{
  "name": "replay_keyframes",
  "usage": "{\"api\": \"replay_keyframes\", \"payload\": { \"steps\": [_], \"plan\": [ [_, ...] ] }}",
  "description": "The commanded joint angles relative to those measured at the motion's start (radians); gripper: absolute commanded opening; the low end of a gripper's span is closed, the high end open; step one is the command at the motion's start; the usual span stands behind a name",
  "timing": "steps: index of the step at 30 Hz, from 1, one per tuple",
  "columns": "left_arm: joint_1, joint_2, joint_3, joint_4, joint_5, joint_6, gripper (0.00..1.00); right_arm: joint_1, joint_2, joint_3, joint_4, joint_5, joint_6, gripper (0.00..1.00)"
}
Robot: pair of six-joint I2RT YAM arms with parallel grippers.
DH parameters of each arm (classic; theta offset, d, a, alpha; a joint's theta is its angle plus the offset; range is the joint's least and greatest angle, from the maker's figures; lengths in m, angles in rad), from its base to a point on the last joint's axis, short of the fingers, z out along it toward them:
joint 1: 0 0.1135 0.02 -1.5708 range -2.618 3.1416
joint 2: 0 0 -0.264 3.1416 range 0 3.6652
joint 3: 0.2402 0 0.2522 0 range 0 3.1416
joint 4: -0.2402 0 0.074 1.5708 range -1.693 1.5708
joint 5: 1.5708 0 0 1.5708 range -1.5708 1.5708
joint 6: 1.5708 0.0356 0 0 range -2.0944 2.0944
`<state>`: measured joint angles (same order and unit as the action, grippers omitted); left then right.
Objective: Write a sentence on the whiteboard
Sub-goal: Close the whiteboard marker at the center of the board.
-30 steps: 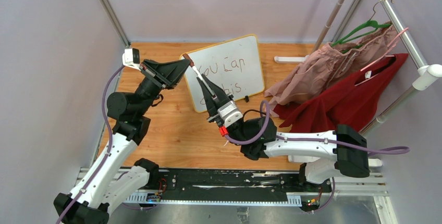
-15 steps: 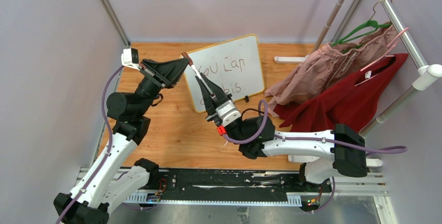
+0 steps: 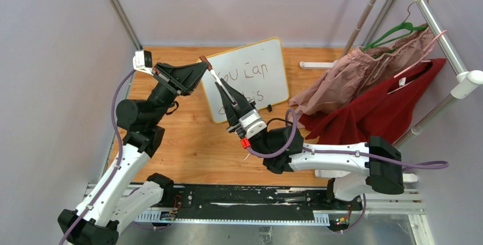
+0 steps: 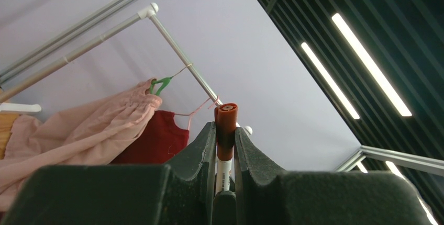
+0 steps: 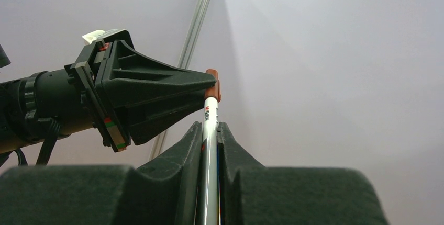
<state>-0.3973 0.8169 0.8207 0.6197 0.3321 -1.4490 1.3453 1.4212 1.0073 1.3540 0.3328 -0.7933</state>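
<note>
The whiteboard (image 3: 272,57) stands tilted at the far middle of the wooden worktop (image 3: 188,142), its yellow-orange frame all around and one small black foot showing at its near edge. The sentence (image 3: 245,74) runs across it in dark marker in two lines: "You can" reads plainly on the upper line, while on the lower line only a final "is" shows clearly, the rest mostly hidden behind the right arm. Over the whiteboard's left edge both arms meet on one marker (image 3: 214,77). The right tool (image 3: 224,91), reaching in from the whiteboard's near side, is clamped on the white barrel, which slants up and away from it toward the whiteboard's upper left corner. The left tool (image 3: 203,66), coming in from the whiteboard's left, is closed on the red-brown cap (image 3: 203,60) at the marker's far end; its wrist view shows the cap pinched between the two fingers with the white barrel running down below it. The cap sits on the barrel, and the marker is raised clear of the whiteboard's face. To the right of the whiteboard a white strip (image 3: 316,64) lies on the worktop, and beyond it a pink garment (image 3: 353,74) and a red garment (image 3: 376,108) hang from a metal rail (image 3: 438,28).
</note>
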Motion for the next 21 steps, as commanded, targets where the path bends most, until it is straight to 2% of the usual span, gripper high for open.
{"api": "replay_keyframes", "payload": {
  "steps": [1,21],
  "plan": [
    [-0.018,0.0,0.033,0.005,0.043,0.018,0.17,-0.014,-0.028,0.001,0.028,-0.025,0.008,0.0],
    [-0.018,-0.009,0.053,-0.008,0.016,0.063,0.36,-0.011,-0.044,-0.013,0.028,-0.021,0.009,0.0]
  ]
}}
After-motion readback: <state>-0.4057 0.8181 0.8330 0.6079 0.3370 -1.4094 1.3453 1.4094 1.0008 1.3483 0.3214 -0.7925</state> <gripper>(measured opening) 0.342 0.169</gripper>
